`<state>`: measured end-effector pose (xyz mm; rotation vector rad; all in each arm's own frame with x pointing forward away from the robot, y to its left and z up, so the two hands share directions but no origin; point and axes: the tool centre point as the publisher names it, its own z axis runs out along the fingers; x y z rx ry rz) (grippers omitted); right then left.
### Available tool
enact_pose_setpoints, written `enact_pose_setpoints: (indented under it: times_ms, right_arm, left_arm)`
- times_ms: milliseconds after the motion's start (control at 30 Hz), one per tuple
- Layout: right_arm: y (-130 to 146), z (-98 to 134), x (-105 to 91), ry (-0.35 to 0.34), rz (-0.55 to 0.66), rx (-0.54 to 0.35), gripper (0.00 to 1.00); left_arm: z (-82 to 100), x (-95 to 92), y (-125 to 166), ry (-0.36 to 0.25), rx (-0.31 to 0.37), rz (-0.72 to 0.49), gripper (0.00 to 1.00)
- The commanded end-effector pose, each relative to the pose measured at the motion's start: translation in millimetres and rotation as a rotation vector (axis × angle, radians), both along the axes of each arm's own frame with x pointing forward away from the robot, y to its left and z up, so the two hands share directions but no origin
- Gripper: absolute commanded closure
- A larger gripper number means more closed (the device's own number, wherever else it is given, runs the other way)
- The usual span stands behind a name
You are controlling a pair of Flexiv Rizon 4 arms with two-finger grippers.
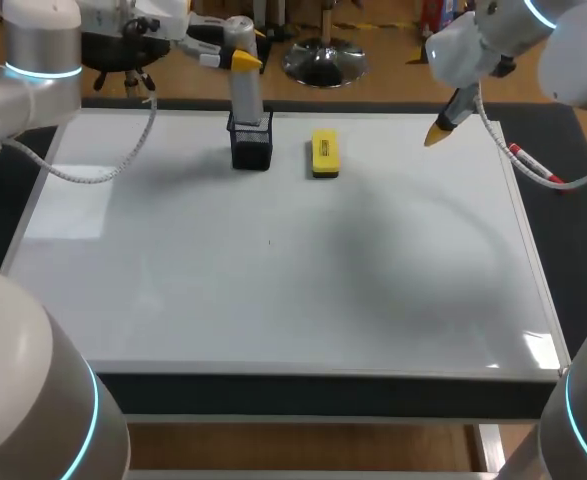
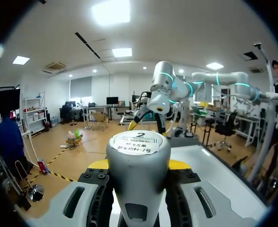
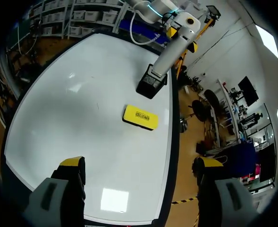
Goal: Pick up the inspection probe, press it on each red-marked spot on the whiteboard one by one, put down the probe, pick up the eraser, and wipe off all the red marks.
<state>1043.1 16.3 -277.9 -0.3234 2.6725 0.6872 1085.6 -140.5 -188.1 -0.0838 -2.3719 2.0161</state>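
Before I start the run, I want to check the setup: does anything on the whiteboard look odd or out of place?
The whiteboard shows no red marks, only a tiny dark speck. A red marker lies just off its right edge. The eraser lies flat, and nothing is spilled.

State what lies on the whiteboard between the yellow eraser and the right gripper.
Nothing. The head view shows only bare whiteboard between the yellow eraser and the right gripper; the right wrist view agrees.
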Motion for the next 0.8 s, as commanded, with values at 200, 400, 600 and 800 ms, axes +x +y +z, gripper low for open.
enact_pose_setpoints:
  times_ms: [200, 400, 600, 800]
  right_arm:
    - [0, 1, -0.2, 0.001, 0.001, -0.004, 0.0]
    - [0, 1, -0.2, 0.001, 0.001, -0.004, 0.0]
    - [0, 1, -0.2, 0.001, 0.001, -0.004, 0.0]
    - [0, 1, -0.2, 0.001, 0.001, -0.004, 0.0]
  left_arm:
    - [-6.4, 6.7, -2, -0.001, -0.009, 0.001, 1.0]
    - [-11.3, 8.7, -3, 0.006, -0.007, 0.005, 1.0]
    - [-17.8, 11.9, -4, 0.015, -0.001, 0.005, 1.0]
    - [-22.3, 14.8, -6, 0.015, 0.001, 0.005, 1.0]
